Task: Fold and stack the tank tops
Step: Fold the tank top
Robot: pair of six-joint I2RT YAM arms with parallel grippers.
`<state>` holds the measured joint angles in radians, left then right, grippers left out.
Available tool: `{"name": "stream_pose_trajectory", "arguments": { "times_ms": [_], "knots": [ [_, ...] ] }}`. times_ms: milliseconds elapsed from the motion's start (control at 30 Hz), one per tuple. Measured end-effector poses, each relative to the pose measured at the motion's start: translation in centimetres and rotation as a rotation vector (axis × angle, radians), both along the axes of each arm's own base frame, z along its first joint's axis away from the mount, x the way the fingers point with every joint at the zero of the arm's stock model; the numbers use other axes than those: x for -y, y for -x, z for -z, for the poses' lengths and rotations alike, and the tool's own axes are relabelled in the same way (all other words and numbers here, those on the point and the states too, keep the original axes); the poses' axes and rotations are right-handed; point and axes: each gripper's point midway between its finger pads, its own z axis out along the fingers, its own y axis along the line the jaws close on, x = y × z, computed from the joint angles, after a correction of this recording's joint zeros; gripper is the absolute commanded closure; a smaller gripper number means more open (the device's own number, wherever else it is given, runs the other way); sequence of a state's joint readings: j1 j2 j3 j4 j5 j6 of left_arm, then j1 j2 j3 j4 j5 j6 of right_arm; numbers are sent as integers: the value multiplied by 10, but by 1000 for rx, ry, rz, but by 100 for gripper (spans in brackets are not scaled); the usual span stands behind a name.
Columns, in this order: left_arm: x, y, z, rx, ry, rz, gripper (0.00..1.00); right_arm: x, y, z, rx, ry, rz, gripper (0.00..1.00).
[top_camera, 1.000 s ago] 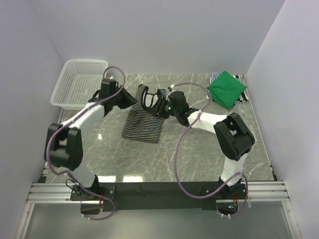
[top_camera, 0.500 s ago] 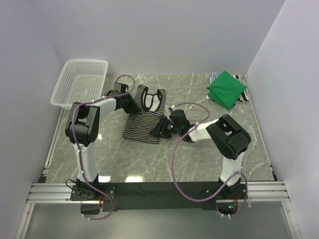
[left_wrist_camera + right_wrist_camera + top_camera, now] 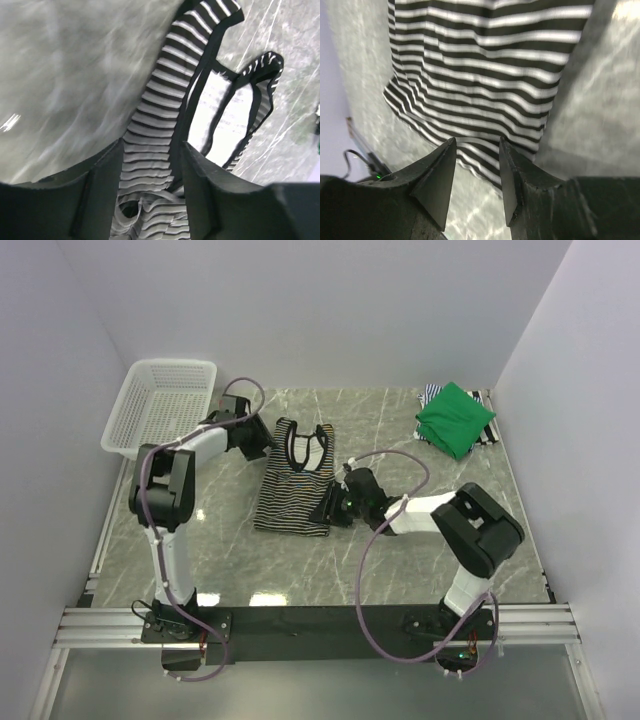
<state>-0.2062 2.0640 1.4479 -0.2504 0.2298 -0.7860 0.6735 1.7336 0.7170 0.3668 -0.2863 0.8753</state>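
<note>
Top external: a grey veined marble worktop [image 3: 400, 550] carries the black-and-white striped tank top [image 3: 295, 490], flat at mid-surface. The right tool [image 3: 477, 142] is half-open over its hem and the left tool [image 3: 151, 145] wide astride a strap. Beyond are a white plastic mesh basket [image 3: 160, 405], a folded bright green tank top [image 3: 455, 418] and white walls [image 3: 330, 310].

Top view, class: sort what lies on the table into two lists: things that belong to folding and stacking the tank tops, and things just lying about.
Belongs to the job:
black-and-white striped tank top
green tank top, folded
blue-and-white striped top beneath it

Just lying about:
white mesh basket
</note>
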Motion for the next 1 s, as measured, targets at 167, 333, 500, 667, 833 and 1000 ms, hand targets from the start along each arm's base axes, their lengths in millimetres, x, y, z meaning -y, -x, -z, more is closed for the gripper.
{"name": "stream_pose_trajectory", "arguments": {
  "times_ms": [167,333,500,667,833,1000],
  "knots": [
    [-25,50,-34,37,-57,-60,35,13,15,-13,33,71,6,48],
    [-40,133,-51,69,-83,-92,34,38,24,-31,83,105,71,43],
    [-26,195,-13,-16,-90,-37,34,47,31,-16,52,136,85,43],
    [-20,237,22,-122,-103,-9,34,46,39,3,-6,123,82,42],
    [-25,240,19,-104,-88,-63,34,39,39,2,-18,90,91,42],
    [-28,238,23,-104,-91,-96,41,31,43,3,-34,70,94,46]
  ]
}}
